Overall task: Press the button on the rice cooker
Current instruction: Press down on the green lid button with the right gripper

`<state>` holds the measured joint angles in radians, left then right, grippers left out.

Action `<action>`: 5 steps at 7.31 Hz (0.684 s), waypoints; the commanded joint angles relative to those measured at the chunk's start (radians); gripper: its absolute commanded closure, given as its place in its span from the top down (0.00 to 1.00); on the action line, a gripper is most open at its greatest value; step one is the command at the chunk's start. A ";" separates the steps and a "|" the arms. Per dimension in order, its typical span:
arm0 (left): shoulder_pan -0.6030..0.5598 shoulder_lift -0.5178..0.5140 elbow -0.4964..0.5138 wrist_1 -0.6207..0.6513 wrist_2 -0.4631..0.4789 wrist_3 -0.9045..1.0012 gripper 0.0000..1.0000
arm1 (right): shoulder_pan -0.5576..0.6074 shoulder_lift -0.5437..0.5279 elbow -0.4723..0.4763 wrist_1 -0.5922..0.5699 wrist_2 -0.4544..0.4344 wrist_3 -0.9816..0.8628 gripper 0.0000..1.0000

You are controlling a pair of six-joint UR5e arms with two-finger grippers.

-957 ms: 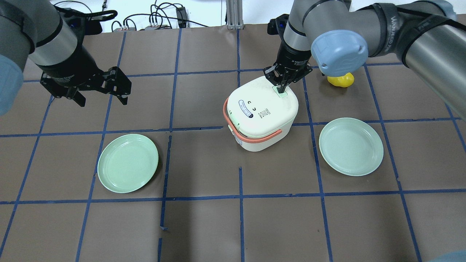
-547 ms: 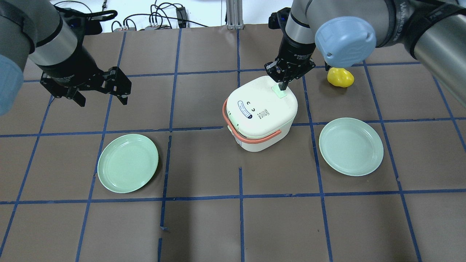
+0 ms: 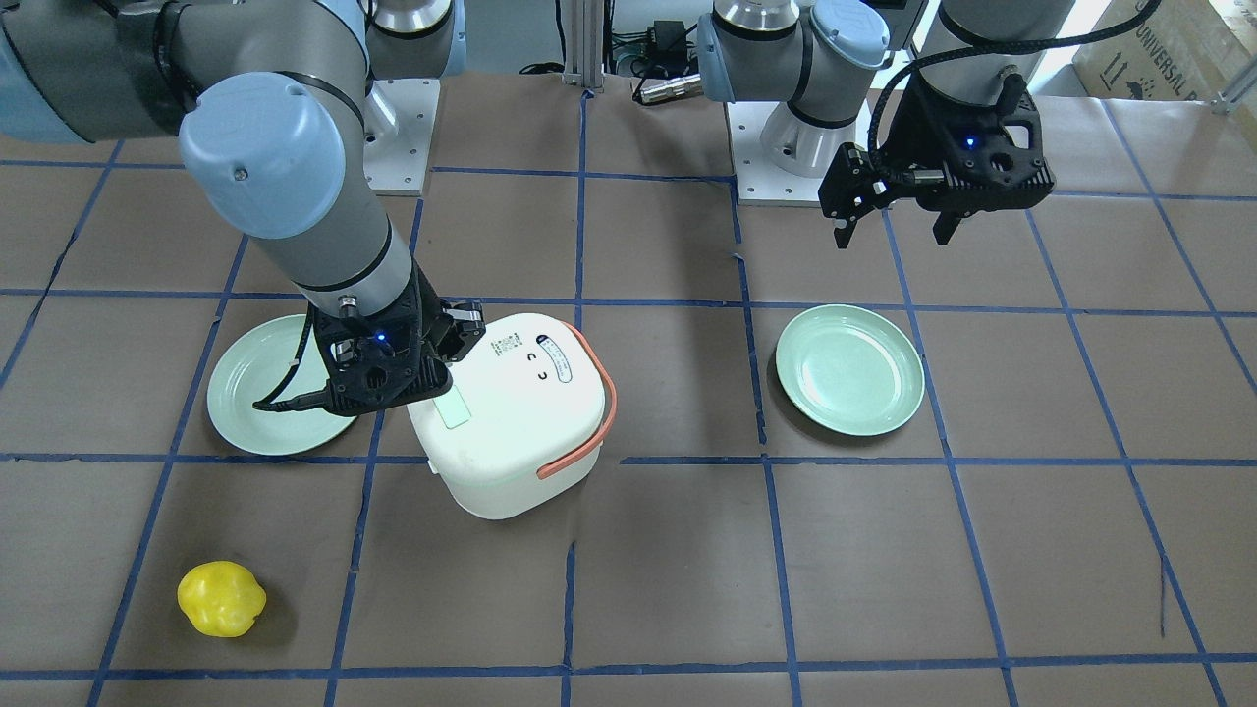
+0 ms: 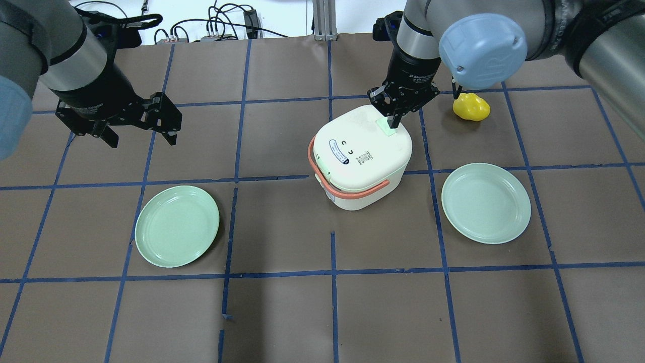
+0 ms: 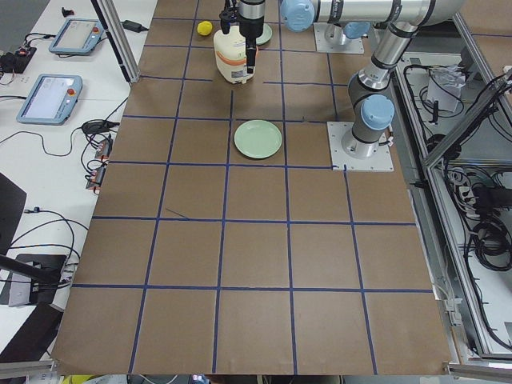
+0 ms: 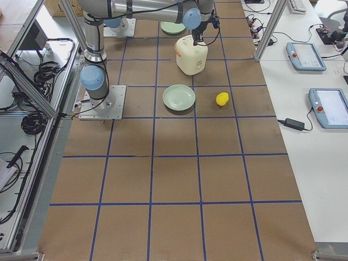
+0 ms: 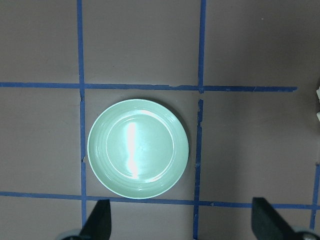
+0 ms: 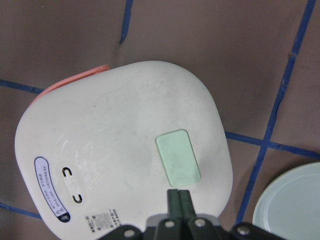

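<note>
The white rice cooker (image 4: 360,156) with a salmon-orange handle stands mid-table with its lid shut, so the inner pot is hidden. It also shows in the front view (image 3: 520,422) and the right wrist view (image 8: 115,150). A mint-green button (image 8: 177,157) sits on the lid. My right gripper (image 4: 392,122) is shut, its fingers pressed together and pointing down at the button's edge (image 8: 179,192). I cannot tell if they touch it. My left gripper (image 4: 141,136) is open and empty, above the table far to the left, over a plate.
One mint-green plate (image 4: 177,225) lies front left and shows in the left wrist view (image 7: 138,148). Another plate (image 4: 486,202) lies right of the cooker. A yellow toy-like item (image 4: 471,107) sits behind and right of the cooker. Blue tape lines grid the brown table.
My right arm's elbow has shifted slightly, uncovering a little more of the yellow item. The shut fingertips have shifted only slightly at the button. The left arm has not moved.
</note>
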<state>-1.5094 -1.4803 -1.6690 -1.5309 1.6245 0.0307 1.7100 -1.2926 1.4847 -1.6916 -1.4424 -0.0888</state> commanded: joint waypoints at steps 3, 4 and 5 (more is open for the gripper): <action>0.000 0.000 0.000 0.000 0.000 0.000 1.00 | -0.003 0.022 -0.009 -0.013 -0.001 0.000 0.09; 0.000 0.000 0.000 0.000 0.000 0.000 1.00 | -0.003 0.030 -0.009 -0.017 -0.001 0.000 0.09; 0.000 0.000 0.000 0.000 0.000 0.000 1.00 | -0.003 0.039 -0.009 -0.020 0.000 0.000 0.09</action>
<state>-1.5094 -1.4803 -1.6690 -1.5309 1.6245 0.0307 1.7077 -1.2646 1.4765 -1.7072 -1.4430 -0.0890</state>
